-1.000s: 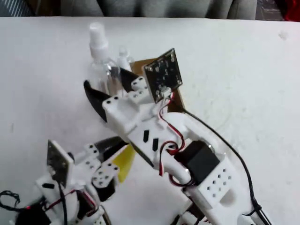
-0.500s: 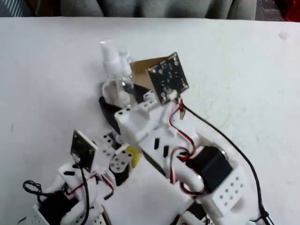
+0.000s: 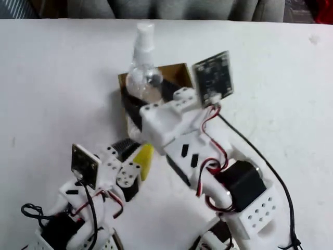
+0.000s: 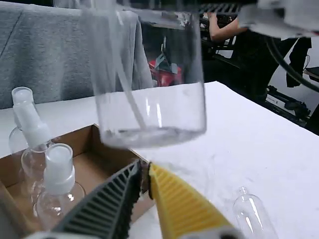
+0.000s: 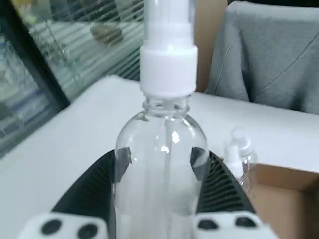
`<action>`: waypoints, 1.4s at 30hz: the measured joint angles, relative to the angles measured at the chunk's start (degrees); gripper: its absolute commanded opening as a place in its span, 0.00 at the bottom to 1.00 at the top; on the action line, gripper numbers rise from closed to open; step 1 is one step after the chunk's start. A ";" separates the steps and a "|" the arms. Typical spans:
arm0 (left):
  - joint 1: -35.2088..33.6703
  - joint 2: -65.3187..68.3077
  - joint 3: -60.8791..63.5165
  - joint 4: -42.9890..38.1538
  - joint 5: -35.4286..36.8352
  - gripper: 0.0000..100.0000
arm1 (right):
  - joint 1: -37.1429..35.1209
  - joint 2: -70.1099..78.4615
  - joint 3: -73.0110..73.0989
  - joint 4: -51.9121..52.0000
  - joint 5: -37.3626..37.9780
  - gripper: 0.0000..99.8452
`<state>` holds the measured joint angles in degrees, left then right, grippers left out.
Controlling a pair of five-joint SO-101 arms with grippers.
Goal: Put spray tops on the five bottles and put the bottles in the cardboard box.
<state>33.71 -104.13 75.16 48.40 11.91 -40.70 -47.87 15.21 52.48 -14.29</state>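
Observation:
My right gripper (image 3: 149, 99) is shut on a clear bottle (image 3: 143, 80) with a white spray top (image 3: 144, 37), holding it upright over the cardboard box (image 3: 174, 69). In the right wrist view the black fingers (image 5: 97, 186) clamp the bottle (image 5: 159, 144) on both sides. My left gripper (image 3: 139, 148) sits just in front of the box, its black and yellow fingers shut with nothing between them (image 4: 144, 169). Three bottles with spray tops (image 4: 30, 134) (image 4: 57, 177) stand in the box (image 4: 94, 167). An uncapped bottle (image 4: 254, 214) lies on the table.
The white table (image 3: 270, 78) stretches open to the right and left of the box. Grey chair backs (image 3: 171, 8) line the far edge. The right arm's body (image 3: 234, 187) crosses the near middle of the table, close beside the left arm (image 3: 78, 208).
The right arm carried the capped bottle rightward from beside the box to above it. The left gripper, still shut, has shifted toward the box's front.

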 measured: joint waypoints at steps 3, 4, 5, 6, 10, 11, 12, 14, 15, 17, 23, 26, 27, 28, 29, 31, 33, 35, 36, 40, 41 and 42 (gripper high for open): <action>0.00 0.00 0.00 0.00 0.00 0.02 | 0.97 0.09 0.00 -2.64 -3.34 0.02; 0.00 0.00 0.00 0.00 0.00 0.02 | 1.14 0.09 0.00 -3.34 -4.75 0.02; 0.00 0.00 0.00 0.00 0.00 0.02 | 1.32 0.09 0.00 -3.87 -6.07 0.02; 0.00 0.00 0.00 0.00 0.00 0.02 | 1.32 0.09 0.00 -4.40 -7.38 0.02; -0.18 0.26 -0.70 -0.97 0.00 0.02 | 1.14 1.76 2.02 -8.00 -9.85 0.02; -0.18 0.09 -1.14 -1.49 0.00 0.02 | 1.23 2.64 2.46 -8.53 -10.02 0.02; -0.26 0.09 -1.85 -1.58 0.00 0.02 | 1.32 3.08 2.99 -8.79 -10.11 0.02; -0.35 -0.18 -3.34 -1.58 0.00 0.02 | 1.49 3.43 3.25 -9.05 -10.37 0.02; -0.35 -0.44 -3.78 -1.58 0.00 0.02 | 1.49 3.43 3.25 -9.05 -10.37 0.02; -0.35 -0.70 -4.40 -1.76 -0.18 0.02 | 0.88 3.43 3.25 -8.79 -10.37 0.02; -0.18 0.35 -4.31 -2.73 -4.84 0.02 | -1.58 2.90 2.64 -2.90 -10.11 0.02; -0.18 0.35 -3.34 -3.52 -5.45 0.02 | -2.11 0.53 2.02 0.35 -8.70 0.02; -0.18 0.35 -2.90 -4.13 -5.45 0.02 | -2.37 0.09 1.93 1.58 -8.09 0.02; -0.26 0.35 -2.46 -4.66 -5.45 0.02 | -2.55 -0.62 1.85 2.73 -7.30 0.02; -0.26 0.35 -2.02 -5.27 -5.45 0.02 | -2.81 -1.41 1.85 3.60 -6.68 0.02; -0.35 0.35 -1.14 -6.15 -5.54 0.02 | -2.99 -2.64 1.85 5.45 -5.27 0.02; -0.35 0.35 -0.53 -6.42 -5.71 0.02 | -2.99 -3.43 1.85 7.47 -4.22 0.02; -0.35 0.35 -0.18 -6.42 -5.71 0.02 | -2.99 -3.78 1.23 9.76 -3.43 0.02; -0.35 0.35 -0.18 -6.42 -5.71 0.02 | -2.99 -4.04 1.14 10.81 -3.16 0.02; -0.35 0.35 -0.18 -6.42 -5.80 0.02 | -2.99 -4.40 1.05 12.48 -2.64 0.02; -0.35 0.35 -0.18 -6.42 -5.80 0.02 | -2.90 -4.40 1.41 12.04 -2.29 0.02; -0.35 0.35 -0.18 -6.42 -5.89 0.02 | -2.37 -4.40 1.67 11.16 -1.49 0.02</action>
<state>33.36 -103.78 74.99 41.98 6.02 -43.08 -52.26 16.88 63.65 -15.78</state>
